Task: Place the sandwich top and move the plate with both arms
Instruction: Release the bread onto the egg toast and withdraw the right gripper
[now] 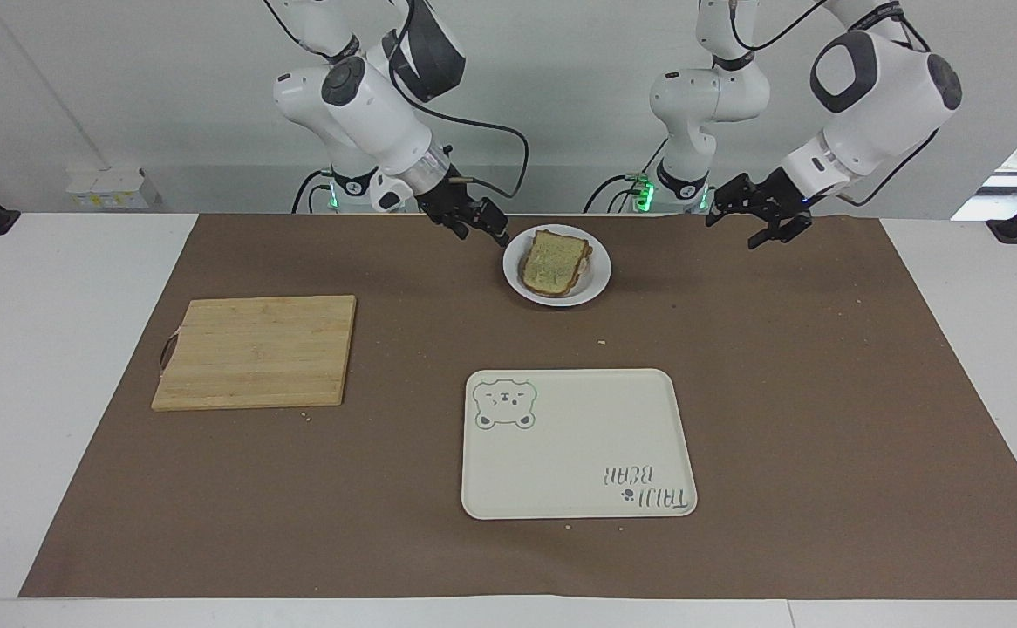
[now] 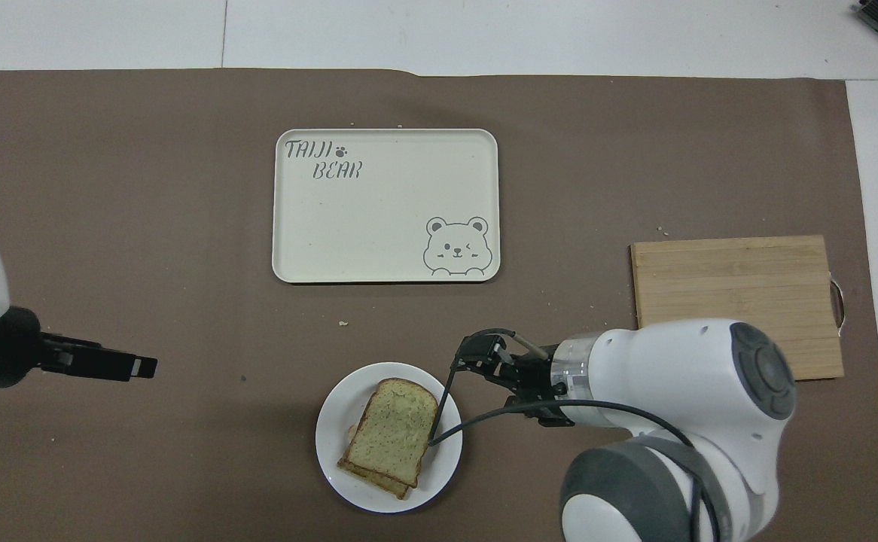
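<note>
The sandwich top (image 1: 552,262), a speckled toasted slice, lies on another slice on the round white plate (image 1: 597,283), close to the robots' edge of the brown mat. It also shows in the overhead view (image 2: 394,429) on the plate (image 2: 329,440). My right gripper (image 1: 478,231) is open and empty, up in the air just beside the plate toward the right arm's end; it also shows in the overhead view (image 2: 477,352). My left gripper (image 1: 735,228) is open and empty, over bare mat toward the left arm's end, well apart from the plate (image 2: 134,366).
A cream tray with a bear drawing (image 1: 578,445) lies farther from the robots than the plate (image 2: 379,218). A wooden cutting board (image 1: 255,349) lies toward the right arm's end (image 2: 733,278). Crumbs dot the mat.
</note>
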{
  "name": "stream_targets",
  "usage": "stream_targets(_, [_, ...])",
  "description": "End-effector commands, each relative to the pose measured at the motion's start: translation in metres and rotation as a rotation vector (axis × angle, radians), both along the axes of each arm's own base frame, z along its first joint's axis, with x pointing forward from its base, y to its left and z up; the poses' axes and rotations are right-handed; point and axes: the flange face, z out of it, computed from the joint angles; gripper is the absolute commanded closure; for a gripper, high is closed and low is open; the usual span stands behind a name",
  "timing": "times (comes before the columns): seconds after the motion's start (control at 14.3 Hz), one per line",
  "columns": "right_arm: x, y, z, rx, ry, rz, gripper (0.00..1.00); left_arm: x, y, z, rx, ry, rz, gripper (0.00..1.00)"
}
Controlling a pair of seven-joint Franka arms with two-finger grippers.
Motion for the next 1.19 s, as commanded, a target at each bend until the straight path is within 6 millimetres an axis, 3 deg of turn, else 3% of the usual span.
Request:
stream_targets(0.0, [0.028, -0.022, 0.029, -0.013, -0.112, 0.096, 0.00, -0.025, -0.005, -0.039, -0.105, -0.037, 0.041, 0.00])
stream_targets(0.14, [0.038, -0.044, 0.050, -0.098, -0.190, 0.216, 0.00, -0.033, -0.015, -0.059, -0.152, -0.031, 0.039, 0.00])
stream_targets(0.42, [0.057, -0.100, 0.096, -0.247, -0.292, 0.357, 0.00, -0.052, -0.012, -0.115, -0.302, -0.052, 0.070, 0.03])
stream_targets(0.56, [0.064, -0.130, 0.109, -0.294, -0.313, 0.342, 0.00, -0.060, -0.013, -0.132, -0.338, -0.054, 0.070, 0.14])
stream_targets(0.7, [0.065, -0.150, 0.125, -0.409, -0.310, 0.356, 0.00, -0.066, -0.018, -0.151, -0.407, -0.055, 0.082, 0.17])
stream_targets(0.84, [0.063, -0.168, 0.123, -0.486, -0.241, 0.367, 0.00, -0.068, -0.021, -0.163, -0.427, -0.048, 0.082, 0.21])
stream_targets(0.91, [0.064, -0.185, 0.130, -0.503, -0.222, 0.343, 0.00, -0.071, -0.021, -0.167, -0.426, -0.041, 0.081, 0.28])
stream_targets(1.05, [0.069, -0.209, 0.127, -0.497, -0.168, 0.311, 0.00, -0.073, -0.023, -0.180, -0.433, -0.016, 0.088, 0.29])
stream_targets(1.12, [0.071, -0.215, 0.135, -0.502, -0.163, 0.302, 0.00, -0.073, -0.028, -0.182, -0.455, -0.014, 0.098, 0.29])
